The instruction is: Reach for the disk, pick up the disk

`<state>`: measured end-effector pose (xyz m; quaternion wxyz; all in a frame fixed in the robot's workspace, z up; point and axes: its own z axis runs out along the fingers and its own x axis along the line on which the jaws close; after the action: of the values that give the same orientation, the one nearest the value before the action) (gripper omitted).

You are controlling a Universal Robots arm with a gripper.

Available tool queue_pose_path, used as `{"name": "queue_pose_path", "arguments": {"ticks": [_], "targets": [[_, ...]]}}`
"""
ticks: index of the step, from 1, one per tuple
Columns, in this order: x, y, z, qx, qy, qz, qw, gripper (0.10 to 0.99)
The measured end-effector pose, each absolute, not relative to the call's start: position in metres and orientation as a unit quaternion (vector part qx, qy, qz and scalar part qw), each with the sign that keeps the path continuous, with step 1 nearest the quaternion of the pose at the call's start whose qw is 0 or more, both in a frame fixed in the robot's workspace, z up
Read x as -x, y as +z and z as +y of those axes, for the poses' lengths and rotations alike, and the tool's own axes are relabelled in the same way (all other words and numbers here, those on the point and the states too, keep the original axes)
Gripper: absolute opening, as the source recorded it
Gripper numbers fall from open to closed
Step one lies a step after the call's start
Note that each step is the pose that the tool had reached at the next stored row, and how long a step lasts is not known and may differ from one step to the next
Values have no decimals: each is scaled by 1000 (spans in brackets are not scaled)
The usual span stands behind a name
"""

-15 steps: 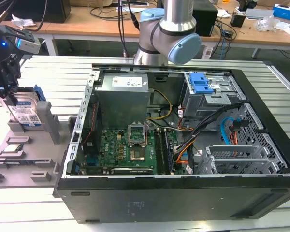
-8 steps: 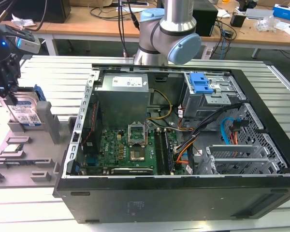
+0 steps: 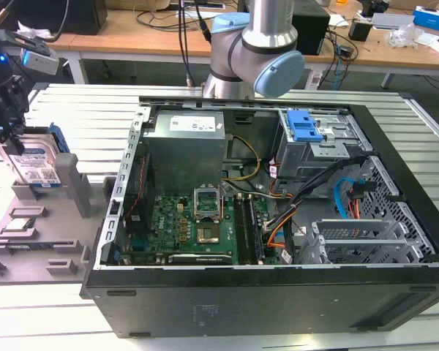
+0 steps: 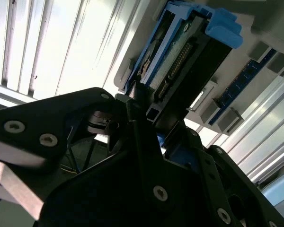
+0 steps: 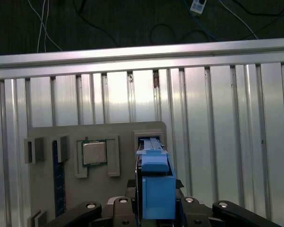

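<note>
The disk (image 3: 38, 167) stands on edge in a slot of the grey holder tray (image 3: 66, 183) at the exterior view's far left; it is silver with a blue-and-white label and a blue side frame. My gripper (image 3: 14, 146) comes down on it from above. In the first wrist view the blue frame of the disk (image 5: 157, 184) sits between the two black fingers of the gripper (image 5: 157, 210), which press against its sides. In the second wrist view the connector edge of the disk (image 4: 180, 61) runs out from the gripper (image 4: 146, 118).
A square silver processor chip (image 5: 94, 152) and a blue memory stick (image 5: 59, 179) lie in other recesses of the tray. An open computer case (image 3: 278, 292) stands beside the tray on the exterior view's right, with the arm's base (image 3: 256, 51) behind it.
</note>
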<state>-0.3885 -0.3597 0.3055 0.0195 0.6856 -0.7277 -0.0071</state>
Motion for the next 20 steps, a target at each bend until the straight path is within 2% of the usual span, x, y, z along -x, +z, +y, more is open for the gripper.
{"name": "queue_pose_path", "arguments": {"ticks": [20], "targets": [[387, 350, -359, -686, -7, -728, 19, 365]]}}
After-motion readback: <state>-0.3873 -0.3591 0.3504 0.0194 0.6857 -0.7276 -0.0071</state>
